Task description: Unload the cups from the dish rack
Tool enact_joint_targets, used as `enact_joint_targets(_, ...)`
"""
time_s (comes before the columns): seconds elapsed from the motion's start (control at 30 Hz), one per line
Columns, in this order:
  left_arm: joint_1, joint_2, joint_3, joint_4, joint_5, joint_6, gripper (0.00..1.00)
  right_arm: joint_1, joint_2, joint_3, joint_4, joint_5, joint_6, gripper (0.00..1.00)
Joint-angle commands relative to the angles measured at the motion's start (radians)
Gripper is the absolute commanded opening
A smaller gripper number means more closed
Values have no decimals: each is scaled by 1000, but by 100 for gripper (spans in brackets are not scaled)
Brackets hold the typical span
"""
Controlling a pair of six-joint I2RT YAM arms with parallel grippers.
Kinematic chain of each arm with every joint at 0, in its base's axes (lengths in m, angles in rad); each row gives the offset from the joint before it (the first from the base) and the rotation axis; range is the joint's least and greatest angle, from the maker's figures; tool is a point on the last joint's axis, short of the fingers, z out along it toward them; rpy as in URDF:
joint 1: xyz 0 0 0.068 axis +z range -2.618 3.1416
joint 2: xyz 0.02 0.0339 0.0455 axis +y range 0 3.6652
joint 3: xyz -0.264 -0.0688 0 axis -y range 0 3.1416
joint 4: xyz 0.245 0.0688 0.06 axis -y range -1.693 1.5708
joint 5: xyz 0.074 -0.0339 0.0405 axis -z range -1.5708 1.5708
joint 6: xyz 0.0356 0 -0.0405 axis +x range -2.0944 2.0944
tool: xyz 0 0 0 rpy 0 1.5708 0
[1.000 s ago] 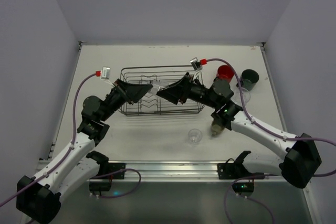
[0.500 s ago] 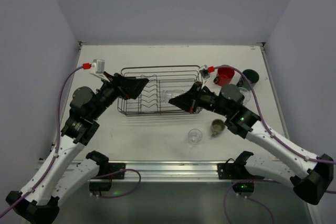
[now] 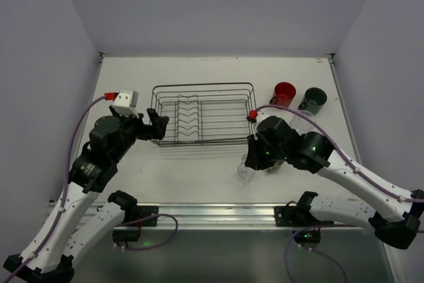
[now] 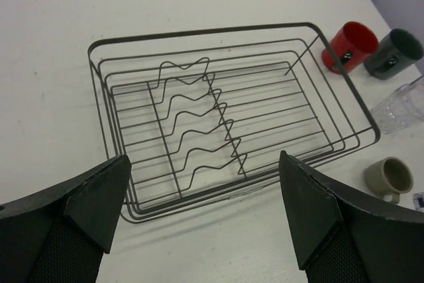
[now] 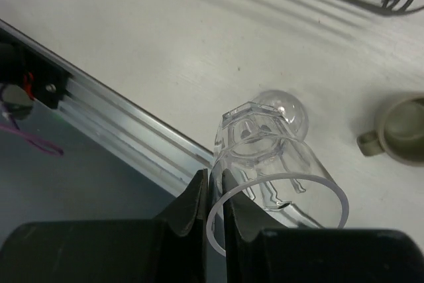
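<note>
The black wire dish rack [image 3: 202, 85] [image 4: 199, 31] holds no cups. My right gripper [image 3: 252, 159] [image 5: 216, 180] is shut on the rim of a clear glass [image 5: 278, 183], which hangs tilted just above the table in front of the rack. Right under it a second clear glass [image 3: 246, 174] [image 5: 286, 106] stands on the table. The olive-tan cup [image 5: 401, 130] [image 4: 391, 178] sits beside them. A red mug [image 3: 285, 93] [image 4: 351, 46], a dark mug [image 3: 315, 100] [image 4: 394, 51] and another clear glass [image 4: 401, 107] stand right of the rack. My left gripper [image 3: 156, 124] [image 4: 204, 157] is open and holds nothing, at the rack's near left corner.
The metal rail [image 5: 126, 137] along the table's front edge runs close below the held glass. White walls close in the table on the left, back and right.
Both grippers met above the rack a second ago. The left gripper opened and drew back left. The right gripper shut on the glass and carried it out to the front.
</note>
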Motion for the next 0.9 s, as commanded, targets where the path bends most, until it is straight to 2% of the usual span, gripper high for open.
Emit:
enact_joint_targets(0.0,-1,-47,-40,-37,-50,67,100,68,45,43,-207,97,16,0)
enact_joint_targets(0.23,-1,-149,-126,22,-86,61,100,110,129,23,-180,94,64,0)
enact_joint_targets(0.5,0,-160,-147,35,-57,66,100,141,264,75,-160,115,56,0)
enact_joint_targets(0.87,2,-177,-155,40,-48,64,100,145,359,83,-125,138,45,0)
